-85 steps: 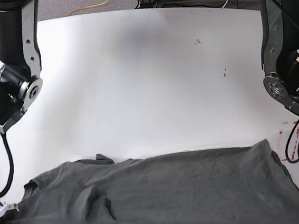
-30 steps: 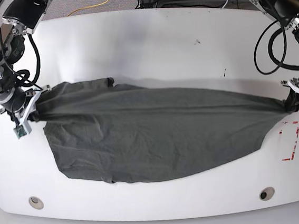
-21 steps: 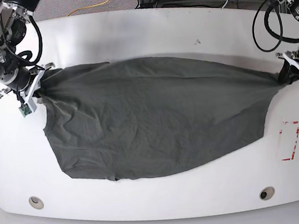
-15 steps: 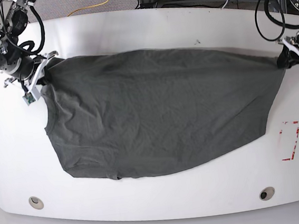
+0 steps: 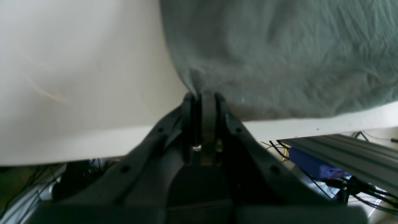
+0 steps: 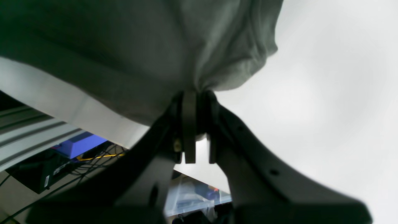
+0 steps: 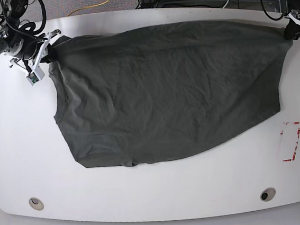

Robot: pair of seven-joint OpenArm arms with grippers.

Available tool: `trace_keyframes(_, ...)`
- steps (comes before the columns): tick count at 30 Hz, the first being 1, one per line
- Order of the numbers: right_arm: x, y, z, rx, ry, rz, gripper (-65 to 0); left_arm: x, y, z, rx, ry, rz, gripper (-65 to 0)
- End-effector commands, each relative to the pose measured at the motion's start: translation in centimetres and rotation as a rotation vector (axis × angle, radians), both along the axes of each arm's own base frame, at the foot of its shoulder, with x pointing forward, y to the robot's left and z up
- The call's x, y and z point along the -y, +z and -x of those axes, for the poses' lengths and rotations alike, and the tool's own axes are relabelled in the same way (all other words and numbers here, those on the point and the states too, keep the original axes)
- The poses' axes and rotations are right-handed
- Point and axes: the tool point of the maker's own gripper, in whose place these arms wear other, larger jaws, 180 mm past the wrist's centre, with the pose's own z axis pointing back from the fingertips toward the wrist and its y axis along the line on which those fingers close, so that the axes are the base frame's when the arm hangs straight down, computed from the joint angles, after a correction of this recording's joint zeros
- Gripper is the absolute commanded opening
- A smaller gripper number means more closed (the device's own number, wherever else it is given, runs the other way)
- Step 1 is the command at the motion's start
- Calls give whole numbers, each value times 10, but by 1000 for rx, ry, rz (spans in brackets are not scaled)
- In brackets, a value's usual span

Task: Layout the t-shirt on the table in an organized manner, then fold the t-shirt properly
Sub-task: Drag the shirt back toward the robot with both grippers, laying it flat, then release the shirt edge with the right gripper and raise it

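Base view, left to right. My right gripper [image 7: 46, 50] was clamped on one far corner of the t-shirt [image 7: 169, 89], near the table's [image 7: 15, 152] far left edge; its wrist view showed the jaws pressed together on a gathered bunch of cloth [image 6: 199, 90]. The t-shirt lay spread flat over the far half of the table, its long axis running left to right between my two claws, its curved lower edge bulging toward the near side. A round grommet hole [image 7: 36, 202] sat near left, a second grommet hole [image 7: 267, 193] near right, and a red tape rectangle [image 7: 291, 141] just beyond the cloth's right edge. My left gripper [image 7: 291, 30] was closed on the opposite far corner [image 5: 202, 93].
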Motion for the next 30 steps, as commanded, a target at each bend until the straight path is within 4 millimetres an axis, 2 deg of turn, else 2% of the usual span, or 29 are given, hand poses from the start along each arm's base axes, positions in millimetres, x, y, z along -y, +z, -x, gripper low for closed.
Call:
trace_keyframes(1, 3, 9, -8, 38, 8, 14, -607, -6, 14, -7, 36, -21, -30, -650)
trace_keyframes(7, 5, 16, -20, 73, 7, 21, -607, -7, 19, -17, 67, -22, -32, -650)
trace_keyframes(15, 6, 28, -43, 135, 4, 20, -604, -8, 32, -40, 134, -18, -42, -650)
trace_keyframes(18, 7, 28, -53, 143, -25, -6, -602, -6, 33, -54, 139, -34, -69, -650)
trace_keyframes(23, 14, 23, -71, 141, -81, -55, -602, -5, 29, -75, 119, -49, -128, -650)
trace_keyframes(30, 22, 8, -89, 124, -139, -129, -599, -15, 4, -91, 46, -9, -92, -650)
